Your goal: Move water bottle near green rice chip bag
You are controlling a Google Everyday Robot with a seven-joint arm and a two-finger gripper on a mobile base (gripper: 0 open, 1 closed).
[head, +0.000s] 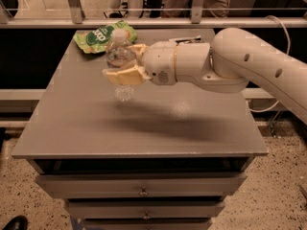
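Observation:
The water bottle [120,61], clear with a white cap, is held upright in my gripper [125,62], lifted a little above the grey table top [96,123]. The tan fingers [125,75] are shut around the bottle's middle. The green rice chip bag [100,35] lies flat at the table's far left corner, just behind and left of the bottle. My white arm [240,66] reaches in from the right.
A dark object [184,39] lies at the table's far edge, mostly hidden behind my arm. A metal railing [144,22] runs behind the table, with people's legs beyond it. Drawers [144,190] sit under the table top.

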